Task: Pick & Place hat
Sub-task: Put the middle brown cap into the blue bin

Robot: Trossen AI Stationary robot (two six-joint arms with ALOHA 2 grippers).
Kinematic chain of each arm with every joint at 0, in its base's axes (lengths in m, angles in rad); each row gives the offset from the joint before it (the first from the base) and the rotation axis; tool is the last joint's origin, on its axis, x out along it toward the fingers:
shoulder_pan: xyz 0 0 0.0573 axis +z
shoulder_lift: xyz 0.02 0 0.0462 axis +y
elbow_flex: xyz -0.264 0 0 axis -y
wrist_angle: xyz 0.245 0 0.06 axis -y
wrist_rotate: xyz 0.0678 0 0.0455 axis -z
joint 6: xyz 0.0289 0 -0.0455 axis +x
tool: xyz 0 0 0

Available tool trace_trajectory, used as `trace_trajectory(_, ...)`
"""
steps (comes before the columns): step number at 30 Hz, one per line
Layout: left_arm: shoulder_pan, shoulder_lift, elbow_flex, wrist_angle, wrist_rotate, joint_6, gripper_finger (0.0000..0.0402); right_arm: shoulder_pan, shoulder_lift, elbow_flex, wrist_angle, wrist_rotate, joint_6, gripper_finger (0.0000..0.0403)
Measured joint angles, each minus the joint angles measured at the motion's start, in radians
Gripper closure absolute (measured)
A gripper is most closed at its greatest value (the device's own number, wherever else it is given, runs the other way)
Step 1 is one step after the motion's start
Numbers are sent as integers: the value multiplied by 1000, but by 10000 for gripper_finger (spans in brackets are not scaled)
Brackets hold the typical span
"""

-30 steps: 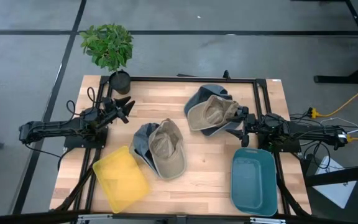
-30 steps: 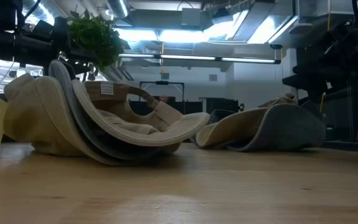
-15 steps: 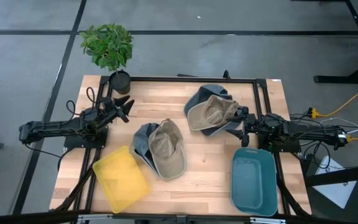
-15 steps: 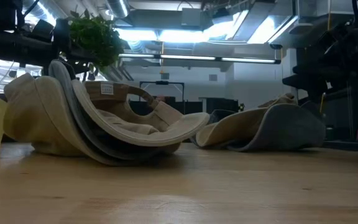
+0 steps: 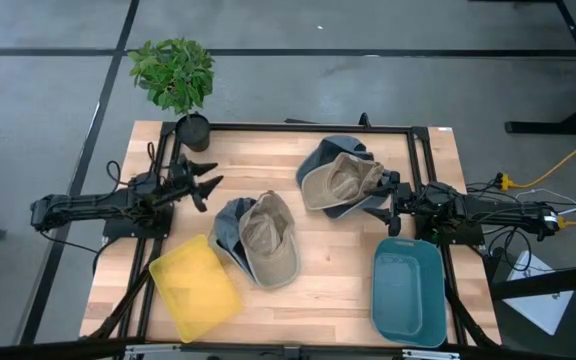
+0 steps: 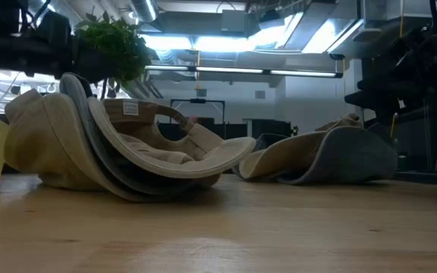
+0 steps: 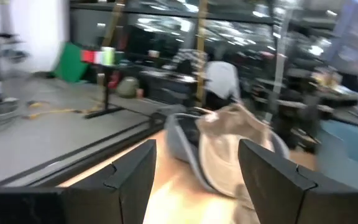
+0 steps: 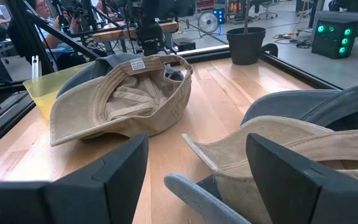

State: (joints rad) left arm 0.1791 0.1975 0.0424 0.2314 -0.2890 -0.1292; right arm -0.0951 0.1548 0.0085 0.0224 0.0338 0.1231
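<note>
Two piles of hats lie on the wooden table. In the middle, a tan cap (image 5: 265, 240) lies upside down on a grey-blue one (image 5: 226, 228); this pile also shows in the low view (image 6: 127, 159). At the far right, a second tan cap (image 5: 340, 180) lies in a grey-blue one (image 5: 320, 158). My left gripper (image 5: 208, 185) hovers open at the table's left, pointing level toward the right pile. My right gripper (image 5: 376, 203) hovers open at the right, just beside the right pile's near edge (image 8: 272, 146), touching nothing.
A yellow tray (image 5: 193, 290) sits at the near left corner and a teal tray (image 5: 408, 290) at the near right. A potted plant (image 5: 194, 130) stands at the far left edge. Bare wood lies between the piles and along the near edge.
My left gripper has rolled about its own pointing line where it hovers, and its fingers now spread differently in the high view. It stays open. The hats and my right gripper have kept still.
</note>
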Motion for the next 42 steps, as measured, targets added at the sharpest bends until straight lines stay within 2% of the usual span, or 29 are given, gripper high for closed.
trace_trajectory(4,-1,65,113,-174,24,14,178,0,0,0,0,0,0,134)
trace_trajectory(8,-1,192,244,-344,36,30,178,0,0,0,0,0,0,134)
trace_trajectory(12,-2,335,368,-429,128,21,178,0,0,0,0,0,0,134)
trace_trajectory(22,-24,673,641,-644,337,-134,178,0,0,0,0,0,0,134)
trace_trajectory(30,-116,880,749,-794,370,-173,178,0,0,0,0,0,0,134)
trace_trajectory(34,-168,952,778,-808,391,-173,178,0,0,0,0,0,0,134)
trace_trajectory(42,-229,1057,807,-811,355,-214,178,0,0,0,0,0,0,134)
